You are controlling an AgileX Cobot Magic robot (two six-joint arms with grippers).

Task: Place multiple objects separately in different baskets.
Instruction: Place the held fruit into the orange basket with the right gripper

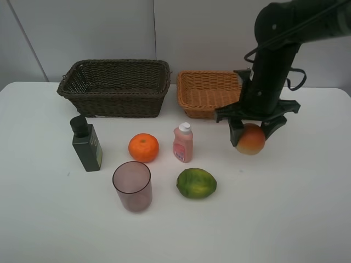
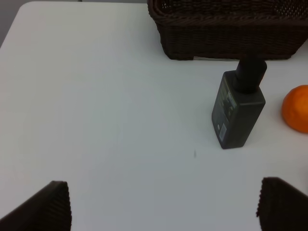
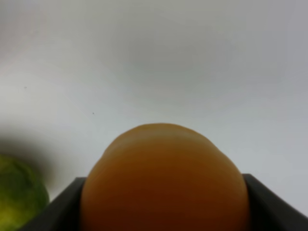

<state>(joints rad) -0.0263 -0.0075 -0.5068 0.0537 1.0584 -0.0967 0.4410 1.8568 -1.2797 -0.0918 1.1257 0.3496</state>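
My right gripper (image 1: 252,133) is shut on the red-yellow round fruit (image 1: 251,139), which fills the right wrist view (image 3: 166,183); it is lifted off the table. It is in front of the light tan basket (image 1: 204,93). The dark brown basket (image 1: 116,86) stands at the back left. On the table stand the dark green bottle (image 1: 86,144), orange (image 1: 143,147), pink bottle (image 1: 183,143), purplish cup (image 1: 132,186) and green lime-like fruit (image 1: 196,183). My left gripper (image 2: 163,204) is open and empty, short of the green bottle (image 2: 238,109).
The white table (image 1: 285,208) runs to a pale wall behind the baskets. In the left wrist view the dark basket (image 2: 226,29) and part of the orange (image 2: 297,108) show. The lime (image 3: 19,195) lies close beside the held fruit.
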